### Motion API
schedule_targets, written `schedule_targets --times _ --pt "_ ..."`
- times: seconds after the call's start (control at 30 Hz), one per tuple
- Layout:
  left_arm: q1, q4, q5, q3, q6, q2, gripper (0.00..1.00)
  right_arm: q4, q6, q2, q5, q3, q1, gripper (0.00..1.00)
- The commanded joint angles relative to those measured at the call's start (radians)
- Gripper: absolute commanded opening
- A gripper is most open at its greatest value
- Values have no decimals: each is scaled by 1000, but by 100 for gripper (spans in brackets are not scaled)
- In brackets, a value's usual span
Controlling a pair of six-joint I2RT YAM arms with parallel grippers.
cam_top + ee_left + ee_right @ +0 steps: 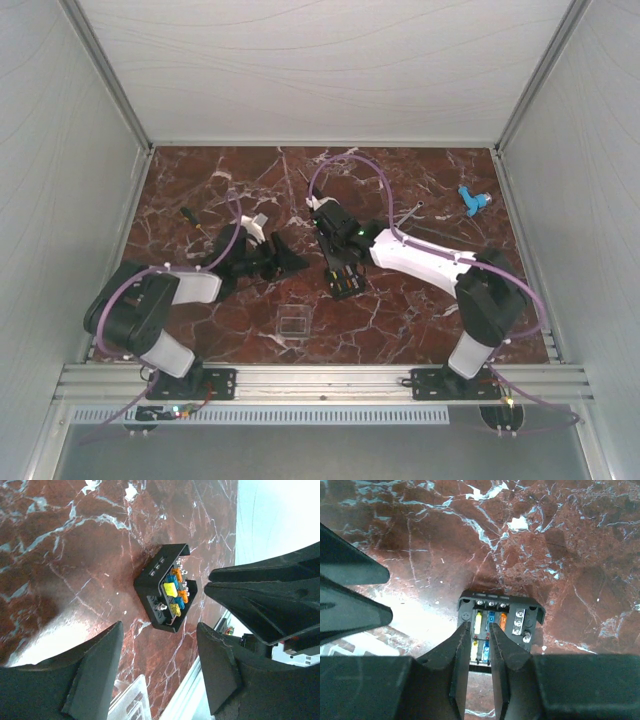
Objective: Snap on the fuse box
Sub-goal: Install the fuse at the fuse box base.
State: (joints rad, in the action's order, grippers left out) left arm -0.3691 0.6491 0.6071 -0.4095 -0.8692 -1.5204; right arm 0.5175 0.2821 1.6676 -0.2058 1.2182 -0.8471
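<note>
With the small square black plastic fuse box [529, 616] loose on the red marbled table [430, 185], the nearly pressed-together right hand [480, 626] pushing off-centre could skid or tip it before the spread left hand [159, 628] steadies it.

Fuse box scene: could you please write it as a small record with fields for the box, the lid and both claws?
fuse box: on the table, face up, uncovered
clear lid: flat on table, apart from box, toward the arm bases
left claw: open, empty, facing the box
right claw: nearly shut, above the box; contact unclear
</note>
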Motion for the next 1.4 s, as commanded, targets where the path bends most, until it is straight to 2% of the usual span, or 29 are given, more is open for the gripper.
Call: schedule_targets --times 0.0,0.53,0.87,1.37 --pt "-24 41 19 -81 -7 -59 60 48 -5 59 21 42 11 17" --pt "-101 86 39 -215 -30 -286 45 47 7 100 67 35 23 11" --pt "-118 83 42 -255 -29 -342 36 53 15 118 67 32 25 10" --pt "-131 98 42 -242 -35 -378 18 85 14 166 82 27 24 0"
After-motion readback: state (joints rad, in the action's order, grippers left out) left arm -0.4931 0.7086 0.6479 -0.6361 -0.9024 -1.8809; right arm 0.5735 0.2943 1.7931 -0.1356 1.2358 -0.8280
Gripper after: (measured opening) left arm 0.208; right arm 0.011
